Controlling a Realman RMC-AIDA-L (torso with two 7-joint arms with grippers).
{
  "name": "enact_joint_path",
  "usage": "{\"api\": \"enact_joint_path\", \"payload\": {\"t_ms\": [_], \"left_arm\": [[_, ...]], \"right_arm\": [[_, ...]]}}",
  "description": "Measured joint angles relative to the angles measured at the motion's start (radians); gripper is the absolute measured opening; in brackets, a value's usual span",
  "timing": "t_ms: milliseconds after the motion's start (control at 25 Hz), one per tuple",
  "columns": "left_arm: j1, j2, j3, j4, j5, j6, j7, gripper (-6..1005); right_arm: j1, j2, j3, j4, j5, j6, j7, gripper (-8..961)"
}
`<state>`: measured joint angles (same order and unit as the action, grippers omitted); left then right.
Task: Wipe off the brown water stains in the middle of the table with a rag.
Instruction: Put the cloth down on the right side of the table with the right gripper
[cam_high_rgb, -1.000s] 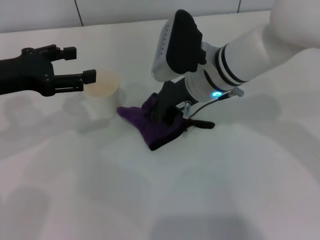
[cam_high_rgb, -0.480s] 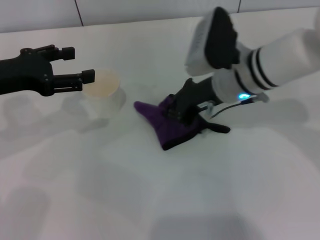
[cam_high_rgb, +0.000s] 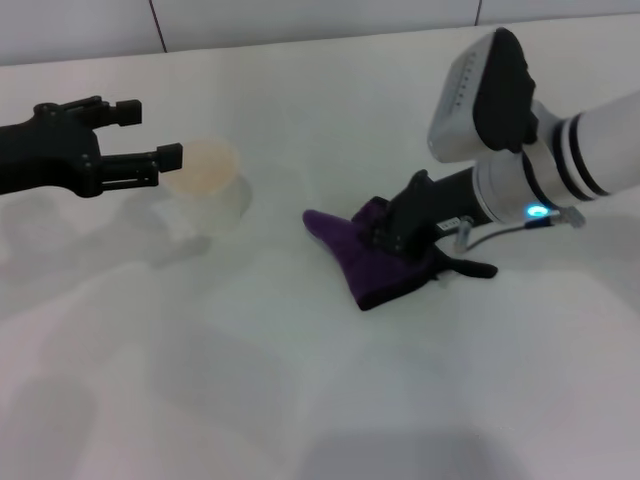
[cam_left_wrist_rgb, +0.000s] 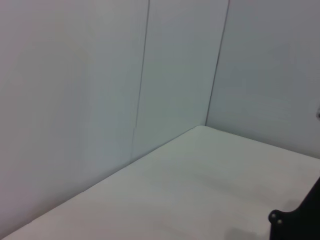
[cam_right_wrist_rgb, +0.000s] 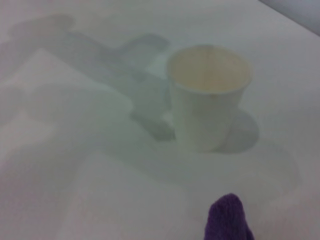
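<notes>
Cup (cam_high_rgb: 203, 190) first: one pale translucent cup with a beige rim stands upright on the table (cam_high_rgb: 300, 380), and in the right wrist view (cam_right_wrist_rgb: 208, 97) its inside looks beige-tinted, though whether it holds any liquid cannot be told. There is one cup, one rag and two grippers in sight; no brown stain can be made out on the white surface in any of the views. The rag (cam_high_rgb: 375, 255), dark purple with black trim and a black loop trailing off to the right, lies crumpled on the table to the right of the cup and well apart from it; a purple tip of it shows in the right wrist view (cam_right_wrist_rgb: 227, 220). The right gripper (cam_high_rgb: 400, 228) presses down onto the rag from the right side, its dark fingers buried in the folds, so it appears closed on the cloth. The left gripper (cam_high_rgb: 135, 135) hangs above the table just left of the cup, its two black fingers spread apart with nothing between them, the nearer fingertip close to the cup's rim. The table is a wide, plain white, smooth top carrying soft grey shadows; behind it stands a pale panelled wall (cam_left_wrist_rgb: 100, 75) with thin vertical seams.
</notes>
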<state>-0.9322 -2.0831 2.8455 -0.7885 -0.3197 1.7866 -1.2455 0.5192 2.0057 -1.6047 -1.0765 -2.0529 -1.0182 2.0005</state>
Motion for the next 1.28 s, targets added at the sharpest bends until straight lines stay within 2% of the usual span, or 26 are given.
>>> {"api": "enact_joint_path", "payload": {"t_ms": [520, 840, 1280], "left_arm": [[0.001, 0.000, 0.000, 0.000, -0.014, -0.004, 0.009, 861], [0.003, 0.000, 0.000, 0.000, -0.015, -0.011, 0.009, 861], [0.019, 0.000, 0.000, 0.012, -0.035, -0.015, 0.009, 861]], "right_arm": [[-0.127, 0.001, 0.142, -0.056, 0.000, -0.099, -0.067, 124], [-0.157, 0.002, 0.213, -0.060, 0.002, -0.160, -0.114, 130], [-0.190, -0.001, 0.395, -0.043, 0.005, -0.278, -0.193, 139]]}}
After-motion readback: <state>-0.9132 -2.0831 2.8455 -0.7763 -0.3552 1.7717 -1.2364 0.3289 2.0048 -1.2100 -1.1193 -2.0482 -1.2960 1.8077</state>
